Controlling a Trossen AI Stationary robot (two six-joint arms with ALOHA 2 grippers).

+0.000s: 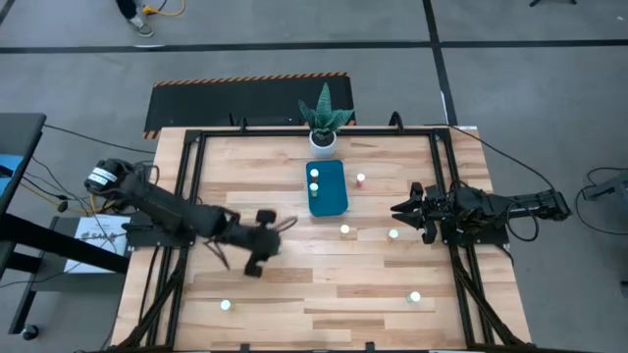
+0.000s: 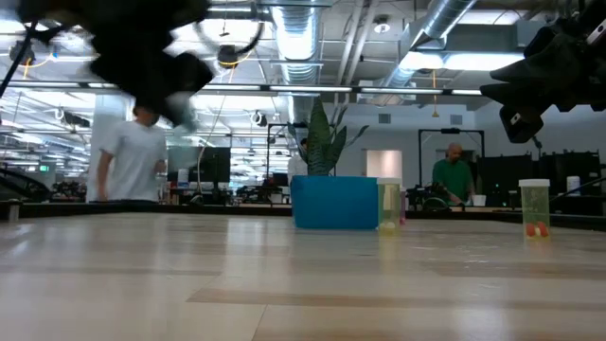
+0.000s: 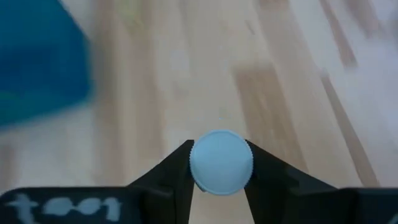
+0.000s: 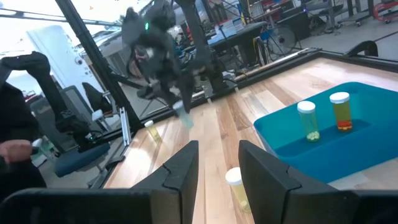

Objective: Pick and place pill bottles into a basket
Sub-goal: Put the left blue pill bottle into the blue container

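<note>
My left gripper (image 1: 263,245) hangs over the table left of the teal basket (image 1: 329,201), shut on a pill bottle whose round white cap (image 3: 221,163) fills the gap between its fingers. The right wrist view shows that bottle (image 4: 185,117) blurred and in the air under the left gripper. Two pill bottles (image 4: 308,121) (image 4: 341,112) stand upright in the basket. Others stand on the table: one (image 1: 360,179) right of the basket, two (image 1: 344,230) (image 1: 393,233) nearer, one (image 1: 414,296) near right, one (image 1: 225,305) near left. My right gripper (image 1: 407,209) waits at the right, open. My left gripper pinches the pill bottle at its white cap (image 3: 221,163), one finger (image 3: 177,171) on each side of the cap's ribbed rim. The fingers slant down from the table's left. The bottle is lifted clear of the table, its body hidden behind the cap.
A white pot with a spiky green plant (image 1: 324,123) stands at the far edge behind the basket. Black frame rails (image 1: 191,167) run along the table's left and right sides. People stand in the room beyond the table (image 2: 133,152).
</note>
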